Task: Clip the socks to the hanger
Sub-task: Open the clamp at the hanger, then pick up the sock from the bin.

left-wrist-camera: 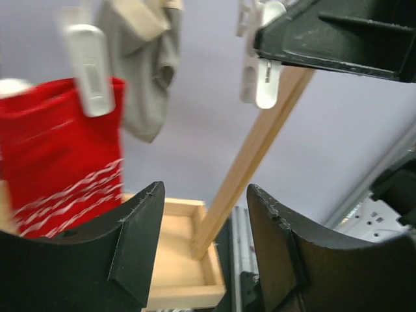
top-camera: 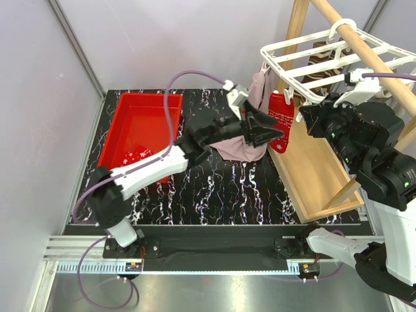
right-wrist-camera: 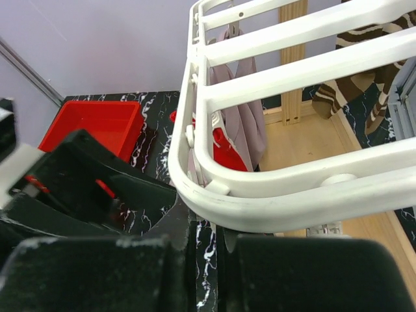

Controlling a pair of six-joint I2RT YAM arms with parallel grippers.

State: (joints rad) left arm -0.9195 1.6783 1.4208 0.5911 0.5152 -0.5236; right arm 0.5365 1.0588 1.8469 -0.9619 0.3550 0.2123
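The white plastic grid hanger (right-wrist-camera: 292, 70) hangs by its hook on a wooden pole (top-camera: 370, 57). A brown-and-cream striped sock (top-camera: 322, 63), a mauve-pink sock (right-wrist-camera: 248, 112) and a red sock (left-wrist-camera: 58, 149) are clipped beneath it. The left hand (left-wrist-camera: 205, 190) is partly open by the pink sock's lower end, holding nothing. The right hand (right-wrist-camera: 214, 260) sits at the hanger's rim; whether it pinches the rim cannot be told.

White arms (top-camera: 140, 172), black joints (top-camera: 195, 146), purple cables (top-camera: 169, 117), possibly matte-black hands (left-wrist-camera: 203, 195)
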